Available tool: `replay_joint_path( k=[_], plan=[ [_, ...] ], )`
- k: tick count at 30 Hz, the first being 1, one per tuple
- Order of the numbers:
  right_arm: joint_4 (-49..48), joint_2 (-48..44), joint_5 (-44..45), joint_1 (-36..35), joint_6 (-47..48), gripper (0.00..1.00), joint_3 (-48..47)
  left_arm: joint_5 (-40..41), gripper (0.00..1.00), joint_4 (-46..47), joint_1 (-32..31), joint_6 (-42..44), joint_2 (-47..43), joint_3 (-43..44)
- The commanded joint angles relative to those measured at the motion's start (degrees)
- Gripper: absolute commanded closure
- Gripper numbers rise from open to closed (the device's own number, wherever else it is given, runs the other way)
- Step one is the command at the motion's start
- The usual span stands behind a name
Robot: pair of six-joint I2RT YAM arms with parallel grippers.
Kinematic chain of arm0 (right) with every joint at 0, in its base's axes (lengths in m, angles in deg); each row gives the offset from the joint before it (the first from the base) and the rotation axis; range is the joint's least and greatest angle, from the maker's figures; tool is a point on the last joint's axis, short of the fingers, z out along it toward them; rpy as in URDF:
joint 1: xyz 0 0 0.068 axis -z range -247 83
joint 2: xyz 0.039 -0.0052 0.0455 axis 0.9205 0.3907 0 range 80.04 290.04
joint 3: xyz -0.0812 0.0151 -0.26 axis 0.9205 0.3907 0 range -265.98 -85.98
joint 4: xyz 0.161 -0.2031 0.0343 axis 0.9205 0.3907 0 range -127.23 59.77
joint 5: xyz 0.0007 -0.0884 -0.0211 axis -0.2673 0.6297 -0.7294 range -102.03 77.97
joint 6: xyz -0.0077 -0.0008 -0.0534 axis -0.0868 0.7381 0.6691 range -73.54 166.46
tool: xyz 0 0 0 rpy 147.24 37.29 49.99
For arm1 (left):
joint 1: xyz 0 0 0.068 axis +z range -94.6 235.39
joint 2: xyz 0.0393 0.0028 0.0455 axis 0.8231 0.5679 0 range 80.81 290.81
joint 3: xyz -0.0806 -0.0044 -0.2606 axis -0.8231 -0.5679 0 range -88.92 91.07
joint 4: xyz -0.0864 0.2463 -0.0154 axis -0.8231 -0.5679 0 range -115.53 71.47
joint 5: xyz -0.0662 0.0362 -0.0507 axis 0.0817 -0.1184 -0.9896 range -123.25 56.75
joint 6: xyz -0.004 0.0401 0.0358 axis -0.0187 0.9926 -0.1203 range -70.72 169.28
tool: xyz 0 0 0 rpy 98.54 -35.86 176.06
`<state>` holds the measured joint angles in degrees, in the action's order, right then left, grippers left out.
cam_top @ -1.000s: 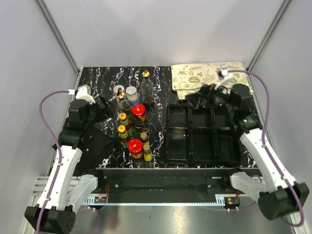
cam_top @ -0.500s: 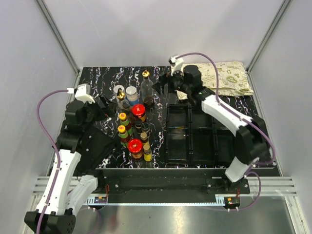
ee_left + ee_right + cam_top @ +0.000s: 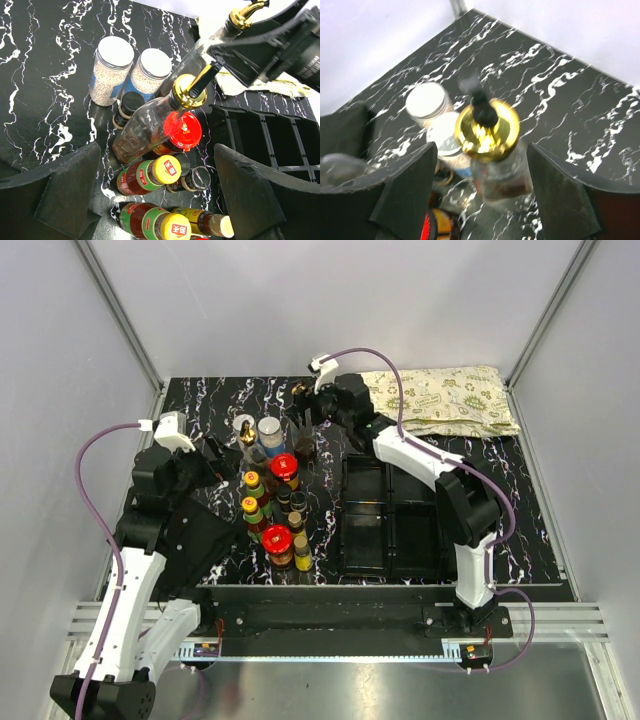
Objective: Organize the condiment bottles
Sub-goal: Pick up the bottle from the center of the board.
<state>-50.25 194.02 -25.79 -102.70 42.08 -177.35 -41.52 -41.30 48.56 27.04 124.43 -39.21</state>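
The black marbled table carries everything. The black compartment tray lies on its right half, its cells bare in the top view, presumably the destination. A patterned bag lies behind the tray, out of the working area. The condiment bottles stand packed in a cluster left of the tray, not yet sorted.

The right arm stretches across the tray's back edge to the cluster's far end. There the right gripper straddles a gold-spouted glass bottle, jaws spread with a gap on each side, likely lined up to close on its shoulders. The left gripper hovers over the cluster's left side, jaws wide apart and empty, probably waiting for its turn.
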Motion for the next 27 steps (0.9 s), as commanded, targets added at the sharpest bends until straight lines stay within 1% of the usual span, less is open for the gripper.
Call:
replay_joint_path(
  k=[1, 2, 3, 4, 5, 7, 8, 11, 12, 14, 15, 21, 27],
  plan=[
    [-4.9, 1.9, 4.8, -1.0, 2.0, 0.21, -5.2, -2.3, 0.01, 2.8, 0.1, 0.9, -0.1, 0.0],
    [-5.0, 2.6, 5.3, -1.2, 2.2, 0.24, -5.5, -2.4, 0.01, 2.8, 0.1, 0.9, -0.2, -0.1],
    [-5.1, 3.0, 6.3, -1.3, 2.4, 0.3, -5.9, -2.4, 0.01, 2.9, 0.1, 0.9, -0.2, -0.1],
    [-5.3, 3.6, 7.3, -1.5, 2.3, 0.32, -6.4, -2.4, 0.01, 2.8, 0.1, 0.9, -0.2, -0.1],
    [-5.4, 3.8, 7.6, -1.6, 2.4, 0.41, -6.5, -2.4, 0.01, 2.8, 0.1, 0.9, -0.1, -0.1],
    [-6.1, 4.2, 8.8, -1.7, 2.5, 0.49, -6.6, -2.3, 0.01, 2.8, 0.1, 0.9, 0.0, -0.1],
    [-6.2, 4.2, 9.3, -2.0, 2.9, 0.58, -6.6, -2.3, 0.01, 2.7, 0.1, 0.9, 0.1, -0.1],
    [-6.3, 4.0, 11.4, -2.6, 3.5, 0.74, -6.4, -2.3, 0.01, 2.7, 0.1, 0.9, 0.4, -0.1],
    [-6.4, 3.8, 12.1, -2.8, 4.0, 0.86, -5.9, -2.4, 0.01, 2.7, 0.1, 0.8, 0.3, -0.1],
    [-6.7, 3.0, 13.8, -3.1, 5.7, 0.97, -5.4, -2.4, 0.01, 2.7, 0.1, 0.6, 0.4, -0.2],
    [-6.8, 2.7, 15.5, -3.3, 6.0, 1.0, -5.2, -2.5, 0.01, 2.8, 0.1, 0.6, 0.4, -0.2],
    [-7.4, -1.1, 20.0, -3.7, 7.1, 1.0, -4.2, -2.8, 0.01, 2.7, 0.2, 0.4, 0.4, -0.3],
    [-4.4, -6.4, 23.8, -3.7, 7.8, 1.0, -5.8, -0.8, 0.01, 2.3, 0.7, 0.6, 0.2, -0.1]
  ],
)
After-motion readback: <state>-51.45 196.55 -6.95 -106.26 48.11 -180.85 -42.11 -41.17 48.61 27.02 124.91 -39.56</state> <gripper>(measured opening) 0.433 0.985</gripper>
